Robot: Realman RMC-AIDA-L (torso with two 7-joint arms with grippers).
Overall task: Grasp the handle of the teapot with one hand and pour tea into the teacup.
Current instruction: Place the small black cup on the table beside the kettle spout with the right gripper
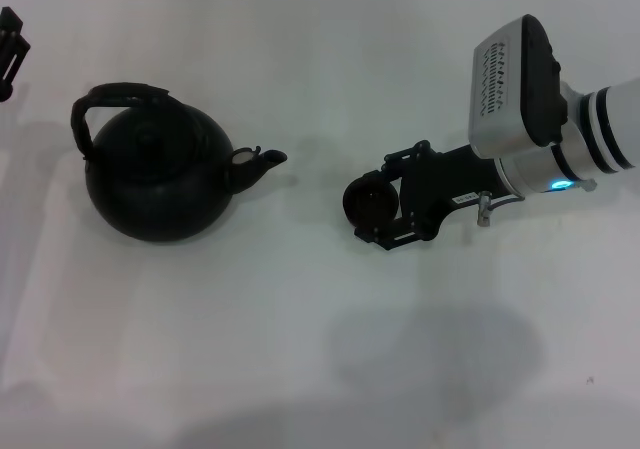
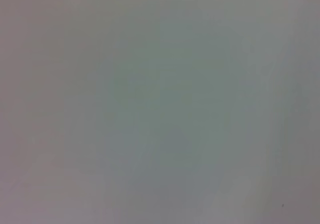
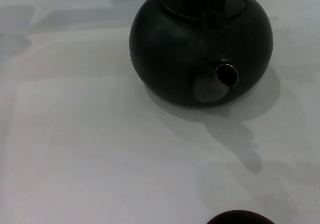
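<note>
- Right now my right claw (image 1: pixel 372 209) sits on the white tabletop (image 1: pixel 300 349) to the right of the teapot (image 1: pixel 155 174), fingers one on either side of the teacup (image 1: pixel 370 201); it looks closed onto the cup, though I can't see pad contact clearly.
- My left claw (image 1: pixel 10 44) is parked at the far left edge, well apart from the pot; I cannot tell how its fingers stand, and my left wrist view shows only blank surface.
- The teapot stands upright at left centre, its spout (image 1: pixel 262 159) pointing toward the cup, a clear gap between them.
- I judge the pot heavy: round-bellied, matte black, likely cast iron or thick ceramic, heavier still if full. It is rigid, and its dull skin should not be slippery.
- The handle (image 1: pixel 120 97) is a rough arched hoop over the lid; the flat top bar is where I would take hold, centred so the pot hangs level before tipping.
- The cup is tiny, low, dark and bowl-like, surely light and easy to knock or crush, so a soft grip suits it.
- In my right wrist view the spout's mouth (image 3: pixel 227 75) faces me.
</note>
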